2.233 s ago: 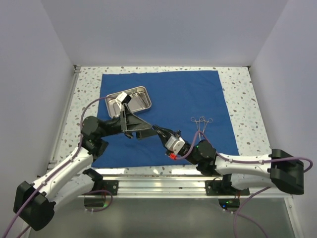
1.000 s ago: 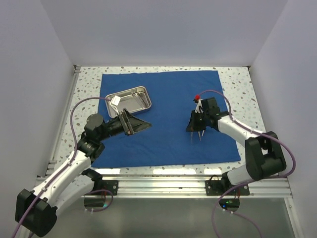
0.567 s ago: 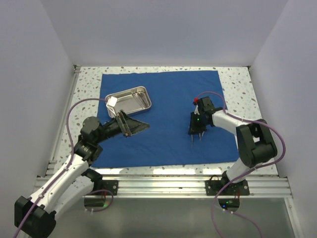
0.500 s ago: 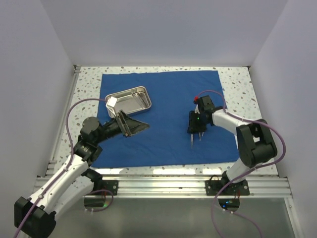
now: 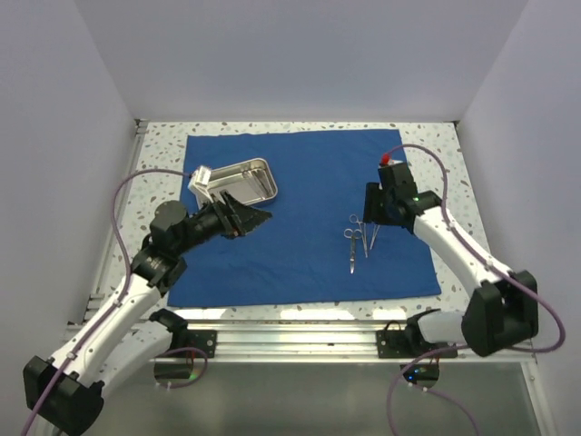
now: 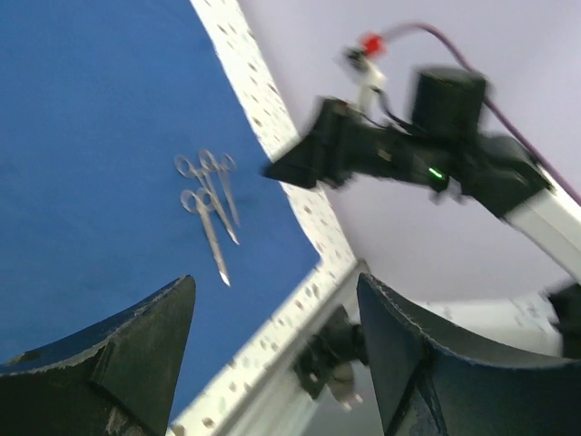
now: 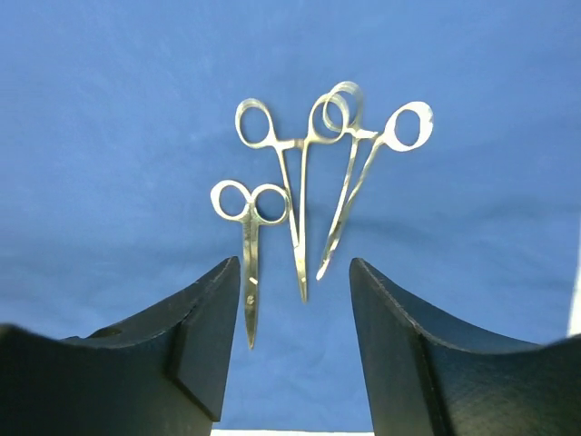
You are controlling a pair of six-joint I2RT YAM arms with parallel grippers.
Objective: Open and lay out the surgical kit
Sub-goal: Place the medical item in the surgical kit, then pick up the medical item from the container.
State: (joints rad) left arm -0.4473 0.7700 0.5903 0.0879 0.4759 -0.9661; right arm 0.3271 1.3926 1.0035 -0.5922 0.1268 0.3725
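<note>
A royal-blue cloth (image 5: 309, 182) lies spread flat, a rough square with a few soft creases. At about 10 o'clock on it sits a shiny steel tray (image 5: 263, 164) with rounded corners, open side up, its long sides running roughly from 8 to 2 o'clock. At about 4 o'clock on the cloth lie three slim silver tools side by side, rings toward 12 and tips toward 6: short scissors (image 7: 250, 263) and two longer forceps (image 7: 295, 209) whose neighbouring rings overlap.

Left arm (image 5: 118, 309), right arm (image 5: 458, 250): white shells, black joints, trailing purple cable (image 5: 145, 173). Black wedge fingers (image 7: 182, 345). Right wrist (image 5: 392, 195): red tag (image 5: 387, 160) at 12 o'clock, green LED (image 6: 435, 173).
</note>
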